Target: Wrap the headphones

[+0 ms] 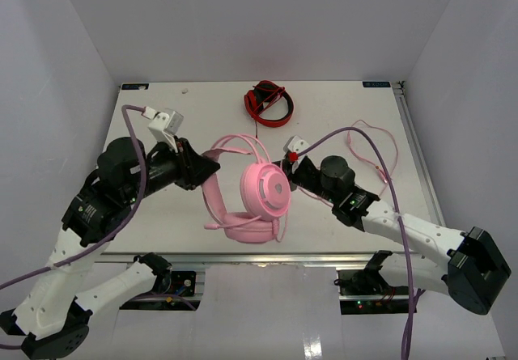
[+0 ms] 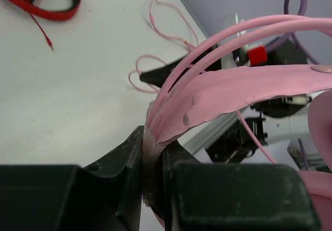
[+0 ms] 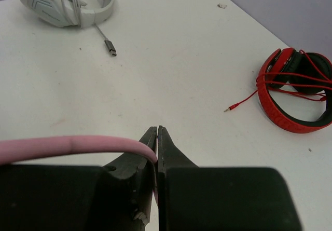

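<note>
Headphones (image 1: 263, 190) hung in the air between both arms in the overhead view, their cable (image 1: 374, 146) trailing loose to the right. Left wrist: the left gripper (image 2: 153, 150) clamped the headband (image 2: 233, 91), jaws narrowed onto it. Right wrist: the right gripper (image 3: 157, 137) pinched the cable, jaws shut. Wrapping looked barely begun, and the next move was likely a loop round the band.

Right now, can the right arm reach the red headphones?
Probably not yet: the right gripper is shut on the pink cable. Otherwise bare table lies between it and the red headphones.
</note>
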`<act>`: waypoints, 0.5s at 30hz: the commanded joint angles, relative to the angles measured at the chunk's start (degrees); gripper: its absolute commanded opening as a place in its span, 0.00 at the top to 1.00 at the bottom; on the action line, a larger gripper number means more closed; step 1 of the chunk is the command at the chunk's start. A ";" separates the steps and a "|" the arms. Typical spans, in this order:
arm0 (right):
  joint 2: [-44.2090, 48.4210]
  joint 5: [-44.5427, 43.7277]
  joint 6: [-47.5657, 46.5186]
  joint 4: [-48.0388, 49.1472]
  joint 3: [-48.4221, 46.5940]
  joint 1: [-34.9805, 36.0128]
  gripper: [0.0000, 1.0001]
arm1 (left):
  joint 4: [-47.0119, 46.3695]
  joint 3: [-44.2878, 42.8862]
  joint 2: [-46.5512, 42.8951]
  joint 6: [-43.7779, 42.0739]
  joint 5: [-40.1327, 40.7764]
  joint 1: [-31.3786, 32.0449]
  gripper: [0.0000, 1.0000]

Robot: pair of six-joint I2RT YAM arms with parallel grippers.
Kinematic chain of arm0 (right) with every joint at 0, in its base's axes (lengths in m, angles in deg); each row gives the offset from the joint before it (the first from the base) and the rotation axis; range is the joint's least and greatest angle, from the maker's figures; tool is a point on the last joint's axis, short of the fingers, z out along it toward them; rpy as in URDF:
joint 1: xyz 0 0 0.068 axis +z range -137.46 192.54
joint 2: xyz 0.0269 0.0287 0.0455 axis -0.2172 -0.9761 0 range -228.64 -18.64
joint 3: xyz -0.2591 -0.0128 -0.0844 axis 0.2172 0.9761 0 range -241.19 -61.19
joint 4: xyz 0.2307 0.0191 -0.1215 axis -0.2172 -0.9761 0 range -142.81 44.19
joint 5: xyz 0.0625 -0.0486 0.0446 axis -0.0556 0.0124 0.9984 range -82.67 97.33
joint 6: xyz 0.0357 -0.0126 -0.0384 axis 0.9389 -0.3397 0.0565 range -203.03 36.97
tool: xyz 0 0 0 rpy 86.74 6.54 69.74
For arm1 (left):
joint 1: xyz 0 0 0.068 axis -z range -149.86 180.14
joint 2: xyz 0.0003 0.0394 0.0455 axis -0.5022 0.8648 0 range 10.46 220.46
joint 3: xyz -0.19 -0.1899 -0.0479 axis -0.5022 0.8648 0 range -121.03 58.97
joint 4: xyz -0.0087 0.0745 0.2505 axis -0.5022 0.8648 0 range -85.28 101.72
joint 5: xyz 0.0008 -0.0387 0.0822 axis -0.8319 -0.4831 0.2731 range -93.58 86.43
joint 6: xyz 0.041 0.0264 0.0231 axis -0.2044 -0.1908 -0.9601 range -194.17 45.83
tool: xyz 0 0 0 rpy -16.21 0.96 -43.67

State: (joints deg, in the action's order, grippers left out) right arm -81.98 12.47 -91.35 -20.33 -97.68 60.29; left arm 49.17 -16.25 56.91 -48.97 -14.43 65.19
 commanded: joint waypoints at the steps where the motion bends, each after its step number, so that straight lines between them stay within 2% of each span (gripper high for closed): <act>1: -0.42 0.53 -0.68 4.68 -2.43 -0.27 0.92 | -4.95 5.61 -3.54 -2.70 -14.56 0.11 1.00; 5: -2.61 1.26 -1.43 0.68 -7.92 -1.81 0.92 | -5.07 9.68 -3.34 -4.83 -21.06 0.15 1.00; 15: -7.57 4.60 -4.74 -9.97 -19.68 -4.77 0.92 | -6.29 16.80 -1.72 -9.13 -23.64 0.20 1.00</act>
State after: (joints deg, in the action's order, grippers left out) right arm -87.82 15.31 -94.08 -26.51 -112.28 56.65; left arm 46.27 -1.38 54.70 -57.60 -31.54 65.14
